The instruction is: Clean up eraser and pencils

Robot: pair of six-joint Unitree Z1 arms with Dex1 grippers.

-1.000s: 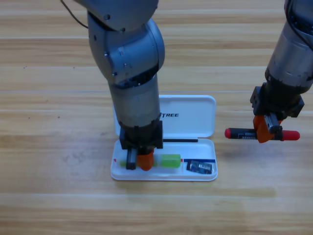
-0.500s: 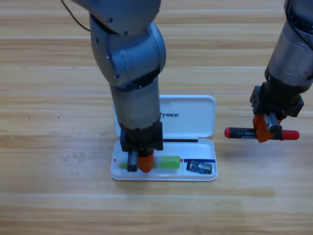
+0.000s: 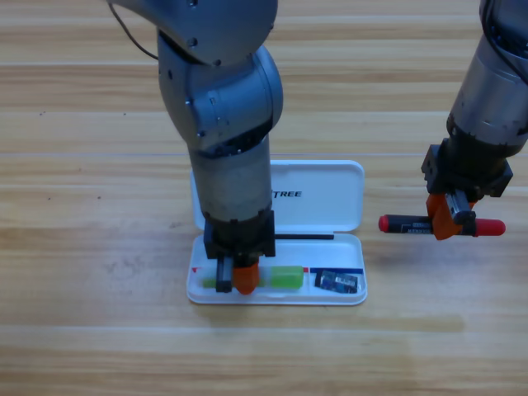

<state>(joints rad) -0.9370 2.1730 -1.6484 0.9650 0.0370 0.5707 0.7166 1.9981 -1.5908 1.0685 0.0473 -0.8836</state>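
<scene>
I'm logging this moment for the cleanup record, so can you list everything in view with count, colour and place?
white case: 1, white, open at the table's middle, lid lying back, tray in front.
green pencil: 1, translucent light green, lying in the tray's left part under the left gripper.
eraser: 1, dark navy-black with a pale patch, in the tray's right end.
black-and-red pencil: 1, black barrel with red ends, level in the right gripper, right of the case.
table: 1, wooden, under everything.
left gripper: 1, black with orange jaws, down in the tray at the green pencil.
right gripper: 1, same colours, closed on the black-and-red pencil.
</scene>
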